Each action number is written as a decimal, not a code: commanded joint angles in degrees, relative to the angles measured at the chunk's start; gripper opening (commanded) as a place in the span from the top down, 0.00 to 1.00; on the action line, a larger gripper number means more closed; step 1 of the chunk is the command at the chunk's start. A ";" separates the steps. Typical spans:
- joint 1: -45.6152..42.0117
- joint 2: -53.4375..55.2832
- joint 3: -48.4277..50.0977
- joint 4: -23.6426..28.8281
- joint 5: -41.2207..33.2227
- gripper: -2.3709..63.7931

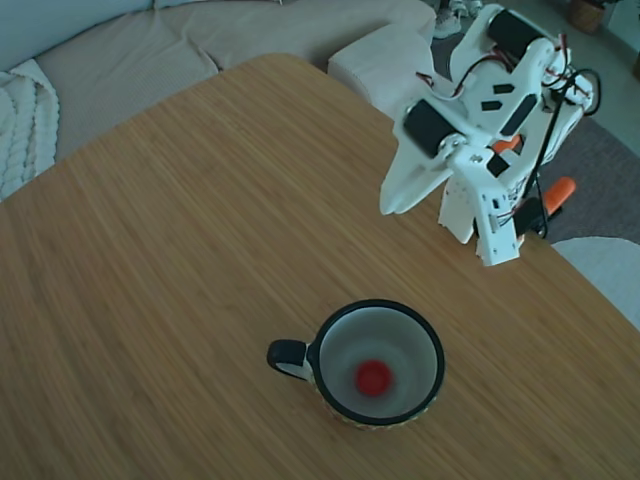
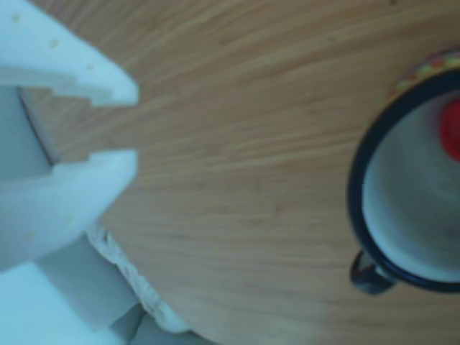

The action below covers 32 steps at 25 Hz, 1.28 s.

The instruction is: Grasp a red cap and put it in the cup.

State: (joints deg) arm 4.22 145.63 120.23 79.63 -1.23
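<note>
Your red cap (image 1: 374,377) lies on the bottom of the cup (image 1: 378,308), near its middle. Well away from the cup, your gripper (image 2: 128,122) holds nothing; its white fingertips (image 2: 108,83) stand only slightly apart, though the blurred other view leaves the gap uncertain.

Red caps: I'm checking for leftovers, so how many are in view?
1. The red cap lies inside the cup; none shows on the table.
</note>
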 commanded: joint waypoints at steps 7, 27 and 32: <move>0.00 8.53 10.11 -8.35 -0.44 0.90; -5.54 21.09 30.32 -17.40 -0.35 0.91; -5.54 24.26 32.43 -17.31 -0.35 0.91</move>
State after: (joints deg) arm -1.49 168.66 152.93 63.02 -1.58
